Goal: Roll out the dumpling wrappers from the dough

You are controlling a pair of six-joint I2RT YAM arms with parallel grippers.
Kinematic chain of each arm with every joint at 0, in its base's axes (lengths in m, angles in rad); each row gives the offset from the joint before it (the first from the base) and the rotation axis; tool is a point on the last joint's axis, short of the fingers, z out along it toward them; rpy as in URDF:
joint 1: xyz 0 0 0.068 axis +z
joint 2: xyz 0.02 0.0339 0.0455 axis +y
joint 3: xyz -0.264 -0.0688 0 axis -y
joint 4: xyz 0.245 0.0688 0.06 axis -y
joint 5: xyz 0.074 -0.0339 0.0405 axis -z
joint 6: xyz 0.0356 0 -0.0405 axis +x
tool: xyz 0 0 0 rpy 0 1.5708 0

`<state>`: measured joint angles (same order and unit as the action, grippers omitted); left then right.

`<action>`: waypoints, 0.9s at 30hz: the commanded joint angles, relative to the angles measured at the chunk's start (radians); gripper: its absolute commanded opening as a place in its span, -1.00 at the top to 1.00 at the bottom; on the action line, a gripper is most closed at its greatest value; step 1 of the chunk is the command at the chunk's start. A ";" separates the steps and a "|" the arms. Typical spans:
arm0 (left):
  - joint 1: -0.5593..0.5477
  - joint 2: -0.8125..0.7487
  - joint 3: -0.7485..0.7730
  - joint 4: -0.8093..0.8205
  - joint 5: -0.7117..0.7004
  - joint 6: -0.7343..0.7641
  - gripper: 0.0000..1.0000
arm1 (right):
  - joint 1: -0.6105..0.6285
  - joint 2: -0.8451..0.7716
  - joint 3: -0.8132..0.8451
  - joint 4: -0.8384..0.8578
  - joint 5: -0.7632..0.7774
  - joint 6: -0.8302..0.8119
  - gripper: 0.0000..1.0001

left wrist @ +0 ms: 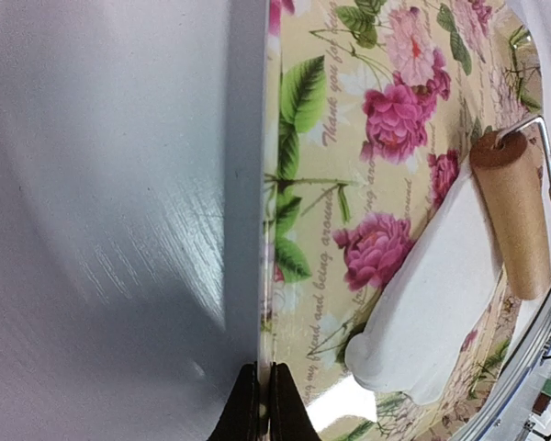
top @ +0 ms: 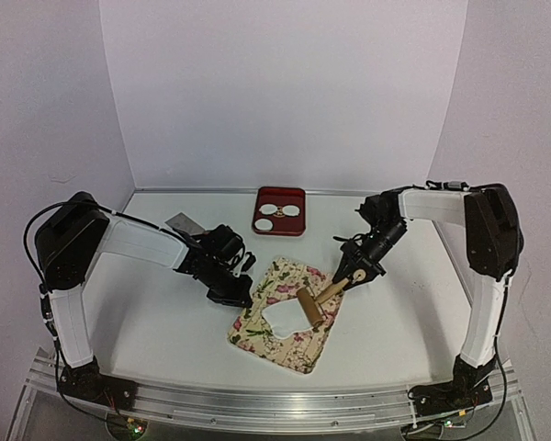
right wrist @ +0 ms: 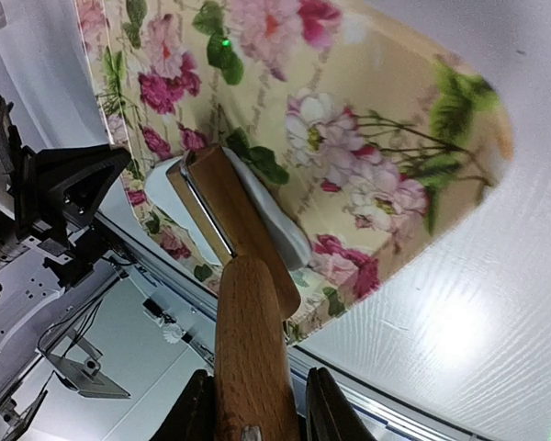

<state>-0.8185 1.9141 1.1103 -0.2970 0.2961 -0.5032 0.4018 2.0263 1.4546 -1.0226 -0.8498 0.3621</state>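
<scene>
White dough (top: 283, 317) sits mid floral mat (top: 294, 354) with the wooden roller (top: 309, 308) on its right edge, your right gripper (right wrist: 257, 404) clamped on its handle and left gripper (left wrist: 258, 406) pinching the mat's left edge, so I'd say you're mid-roll and next want an even push leftward.

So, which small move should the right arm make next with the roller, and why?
Probably roll the roller leftward across the dough. The right gripper is shut on its wooden handle, the roller rests at the dough's edge, and the left gripper pinches the floral mat steady.
</scene>
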 commanded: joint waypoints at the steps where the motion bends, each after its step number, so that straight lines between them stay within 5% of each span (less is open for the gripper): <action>1: 0.004 0.002 -0.022 -0.036 -0.073 -0.017 1.00 | 0.217 0.221 -0.026 -0.021 0.469 0.118 1.00; 4: 0.004 -0.003 -0.029 -0.033 -0.076 -0.024 1.00 | 0.235 0.217 -0.010 -0.026 0.482 0.125 1.00; 11: 0.004 -0.017 -0.051 -0.025 -0.077 -0.031 1.00 | -0.026 0.072 -0.038 -0.133 0.649 -0.012 1.00; 20: 0.004 -0.011 -0.041 -0.023 -0.073 -0.030 1.00 | 0.272 0.249 0.010 -0.023 0.472 0.132 1.00; 27: 0.004 -0.011 -0.048 -0.017 -0.071 -0.025 1.00 | 0.031 0.107 -0.031 -0.095 0.602 0.031 1.00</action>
<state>-0.8162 1.8904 1.0836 -0.3056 0.2942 -0.5057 0.5906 2.0738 1.5330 -0.9349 -0.8535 0.4066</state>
